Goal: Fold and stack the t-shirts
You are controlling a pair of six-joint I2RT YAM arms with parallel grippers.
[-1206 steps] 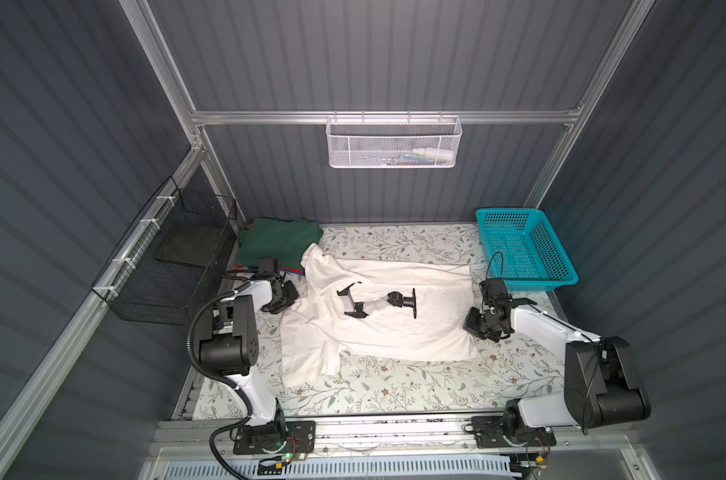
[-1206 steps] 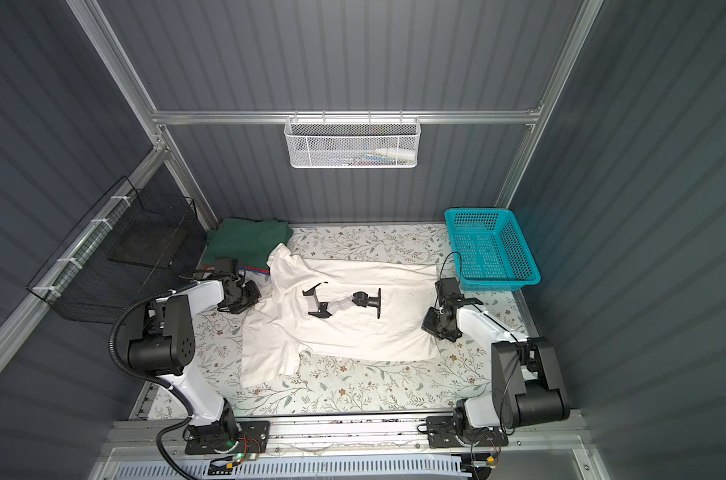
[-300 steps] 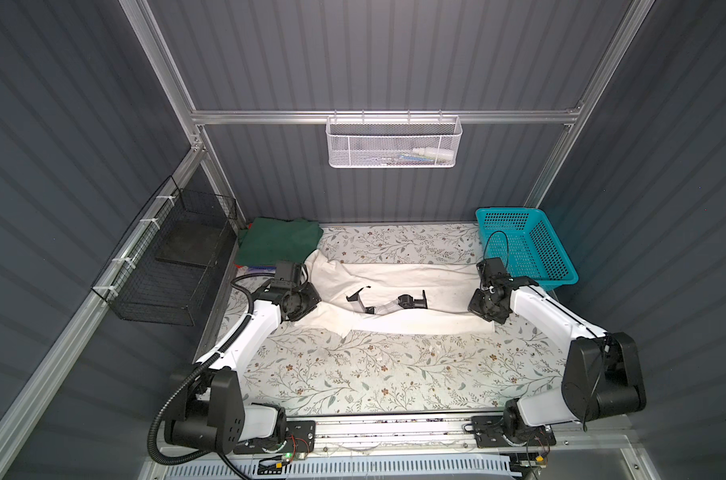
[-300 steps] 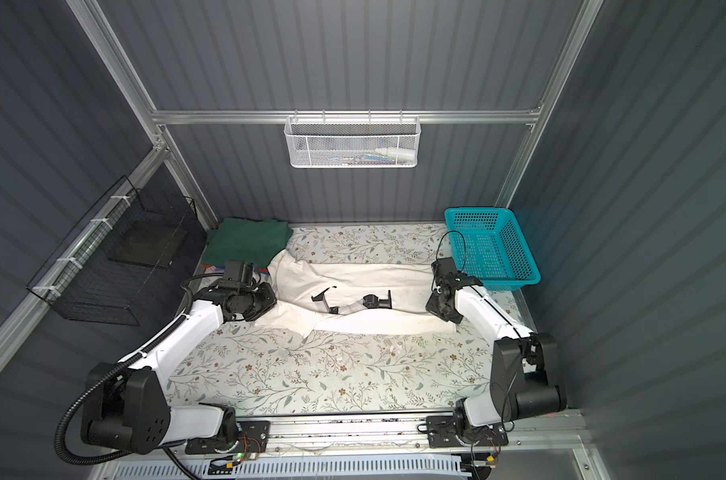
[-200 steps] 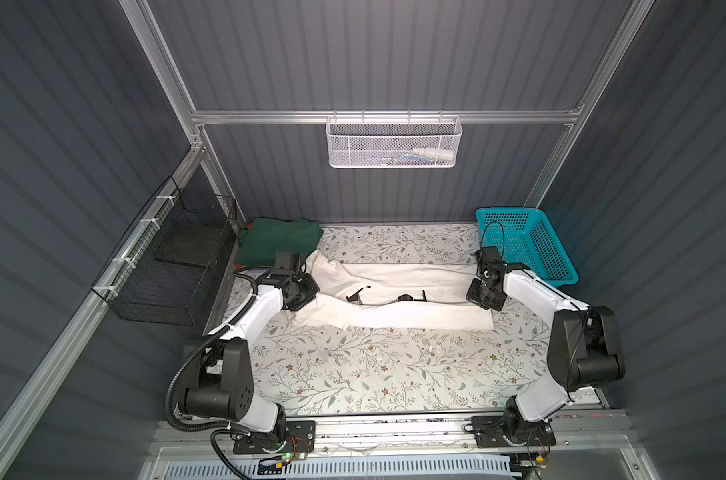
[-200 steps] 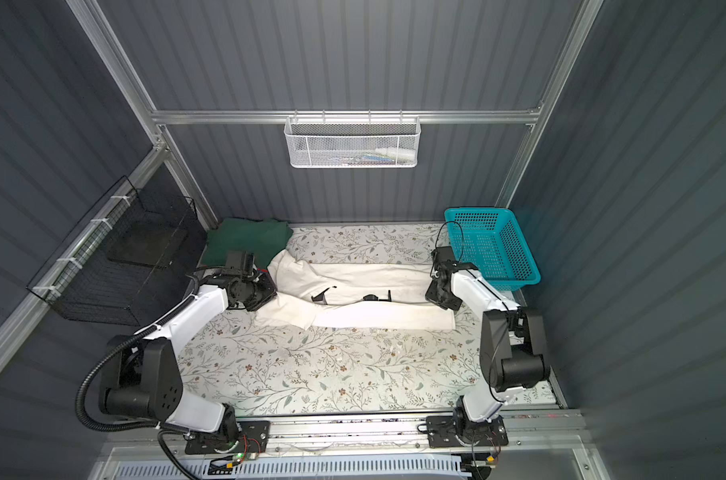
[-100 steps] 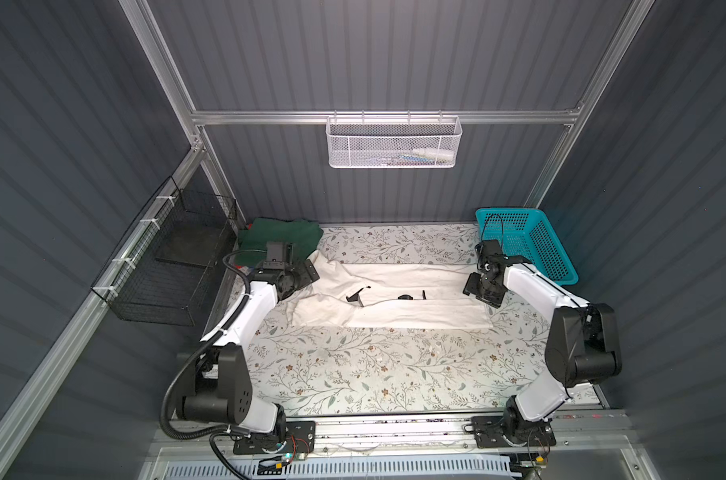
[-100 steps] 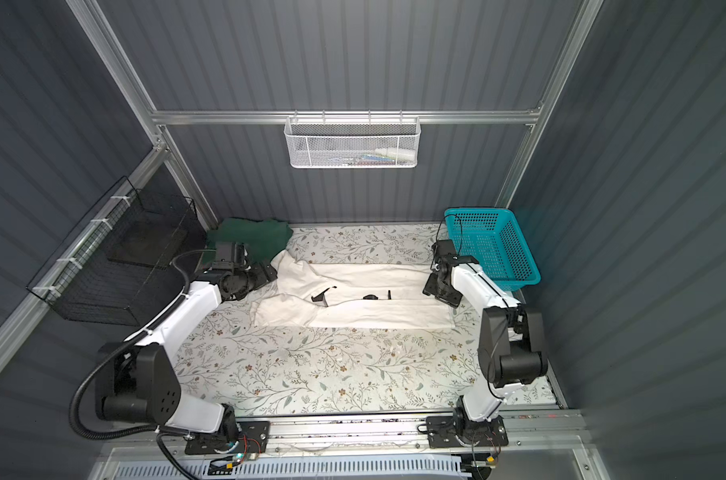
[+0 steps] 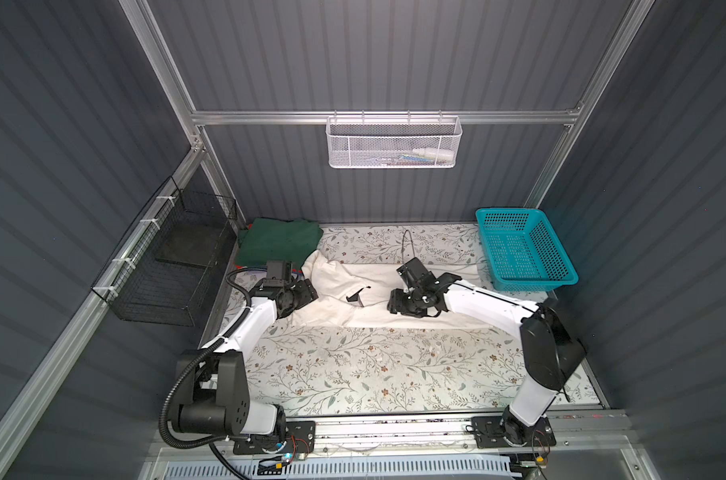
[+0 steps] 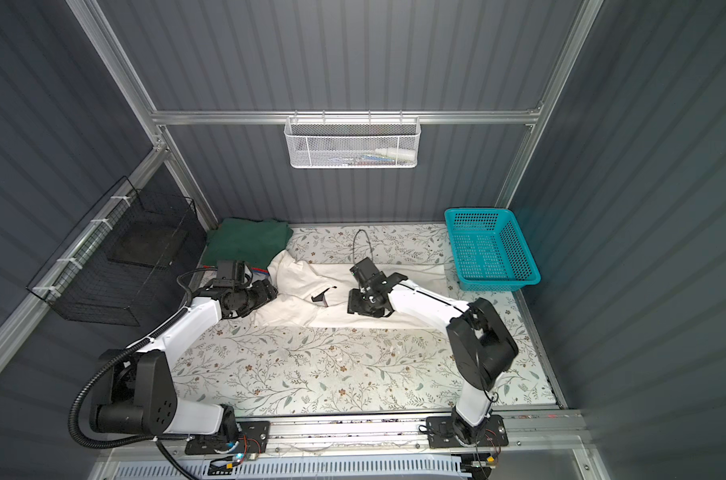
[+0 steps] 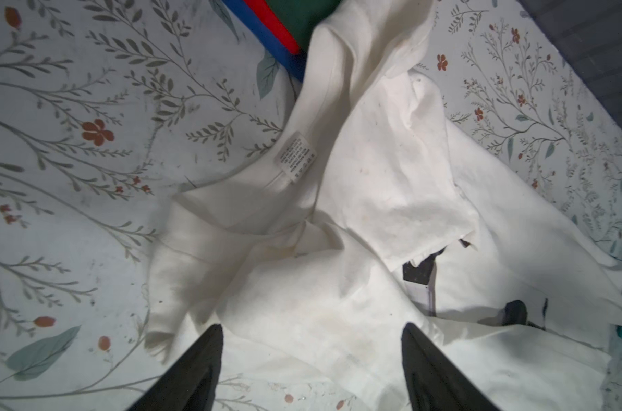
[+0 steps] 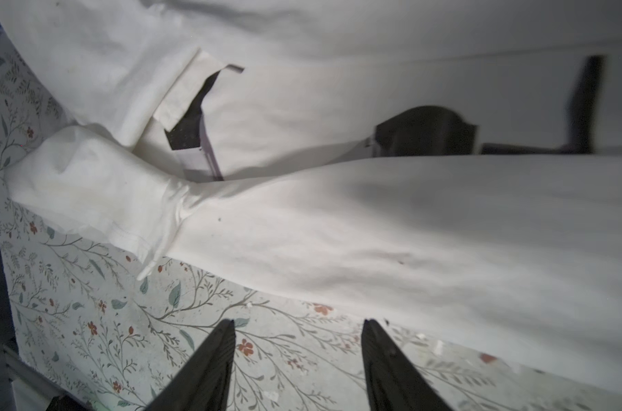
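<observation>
A: Item: white tee (image 9: 344, 278), laid in a long band across the back of the floral mat (image 9: 353, 365). Its rumpled sleeve end lies against the green tee (image 9: 278, 241) and the blue/red-edged tee (image 11: 266, 25).

B: Grippers?

A: Left gripper (image 11: 311, 331): jaws apart over the rumpled end, empty. Right gripper (image 12: 298, 323): jaws apart at the near edge, empty.

B: Step?

A: Probably between folds. The next move calls for tidying the sleeve, then a crosswise fold.

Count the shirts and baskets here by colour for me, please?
White t-shirt: 1
Dark green t-shirt: 1
Blue and red-edged t-shirt, only its edge showing: 1
Teal basket: 1
White mesh basket: 1
Black wire basket: 1
Total: 6
</observation>
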